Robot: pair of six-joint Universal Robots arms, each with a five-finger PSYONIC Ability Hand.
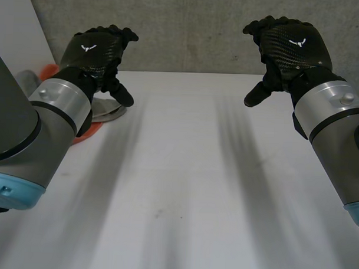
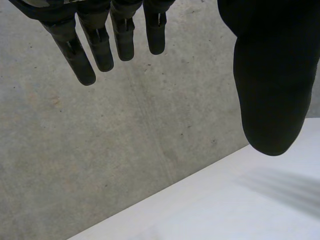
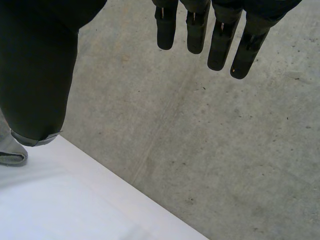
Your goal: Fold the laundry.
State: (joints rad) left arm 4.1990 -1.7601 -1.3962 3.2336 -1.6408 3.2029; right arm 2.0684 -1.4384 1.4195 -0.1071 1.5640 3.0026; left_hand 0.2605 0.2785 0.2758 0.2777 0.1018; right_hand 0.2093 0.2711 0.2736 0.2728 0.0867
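Left hand (image 1: 97,49) is hovering above the far left part of the white table (image 1: 183,188), its fingers (image 2: 80,60) hanging straight and loosely spread, the thumb standing well apart from them, and it is gripping nothing. Just below that hand a crumpled grey cloth (image 1: 106,111) is lying at the table's left side, half hidden behind the left arm. Something orange (image 1: 82,134) is peeking out beside and under the cloth, possibly another garment, though the arm is covering too much of it to tell. Across the bare middle of the table nothing is resting. Over on the right, the right hand (image 1: 291,47) is floating at about the same height near the grey concrete wall (image 1: 189,28), relaxed and spread wide, and it too is carrying nothing.
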